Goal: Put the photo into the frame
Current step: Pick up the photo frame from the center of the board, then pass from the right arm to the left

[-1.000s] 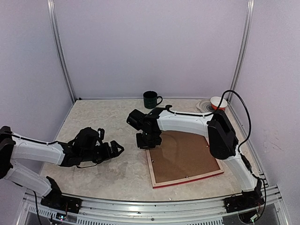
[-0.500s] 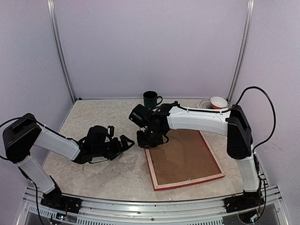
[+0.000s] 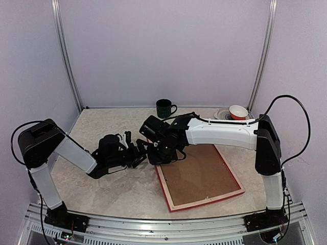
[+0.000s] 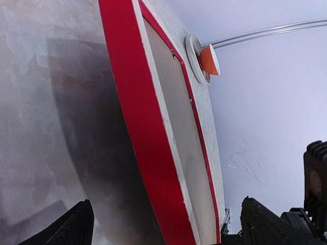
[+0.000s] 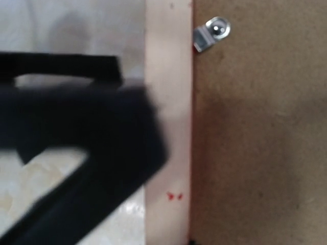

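Left tool (image 3: pixel 142 155) has swung in since a sec ago, now spread wide just beside left rail of frame (image 3: pixel 204 199); right tool (image 3: pixel 166 154) sits at far-left corner, blurred in wrist view, so pinching vs. merely pressing can't be told. Frame: face-down, left side lifted off table (image 3: pixel 112 189), backing board (image 3: pixel 199 171) up; photo not visible. Handling est.: stiff, light-ish, red edge prob. slick, so take by a rail, not the board.

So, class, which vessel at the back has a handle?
The dark green mug, near the middle; the orange-and-white bowl in the far right corner has none.
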Motion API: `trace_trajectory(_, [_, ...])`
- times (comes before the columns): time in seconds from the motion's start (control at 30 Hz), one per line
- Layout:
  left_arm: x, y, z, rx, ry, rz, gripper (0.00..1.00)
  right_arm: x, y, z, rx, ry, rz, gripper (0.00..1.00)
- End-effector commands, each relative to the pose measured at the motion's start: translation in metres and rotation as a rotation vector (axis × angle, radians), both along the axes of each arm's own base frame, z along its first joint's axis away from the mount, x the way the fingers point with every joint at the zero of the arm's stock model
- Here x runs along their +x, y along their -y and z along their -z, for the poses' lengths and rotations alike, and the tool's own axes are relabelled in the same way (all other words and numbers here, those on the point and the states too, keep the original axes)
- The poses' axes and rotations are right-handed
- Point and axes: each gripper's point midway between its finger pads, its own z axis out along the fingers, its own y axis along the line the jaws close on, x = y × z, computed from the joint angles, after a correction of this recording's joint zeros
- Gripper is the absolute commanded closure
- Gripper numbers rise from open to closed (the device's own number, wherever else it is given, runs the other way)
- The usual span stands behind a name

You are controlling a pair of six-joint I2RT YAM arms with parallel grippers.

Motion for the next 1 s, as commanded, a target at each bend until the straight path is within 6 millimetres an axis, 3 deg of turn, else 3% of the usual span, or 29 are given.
trace_trajectory(0.0, [0.007, 0.012, -0.012, -0.100, 0.015, 0.025, 0.04, -0.003, -0.012, -0.056, 0.121, 0.096, -0.025, 1.00])
trace_trajectory(0.47, [0.013, 0.023, -0.020, -0.184, 0.033, 0.040, 0.43, -0.020, -0.004, -0.058, 0.089, 0.100, -0.051, 1.00])
trace_trajectory(0.57, [0.012, 0.025, -0.023, -0.196, 0.034, 0.051, 0.61, -0.021, -0.001, -0.052, 0.052, 0.102, -0.053, 1.00])
trace_trajectory(0.73, [0.007, 0.030, -0.026, -0.177, 0.019, 0.052, 0.81, -0.021, 0.007, -0.049, -0.015, 0.125, -0.050, 1.00])
trace_trajectory(0.8, [0.005, 0.031, -0.030, -0.169, 0.019, 0.048, 0.81, -0.021, 0.011, -0.051, -0.046, 0.141, -0.050, 0.94])
trace_trajectory(0.97, [0.002, 0.031, -0.041, -0.146, 0.020, 0.028, 0.80, -0.027, 0.018, -0.066, -0.175, 0.213, -0.069, 0.56])
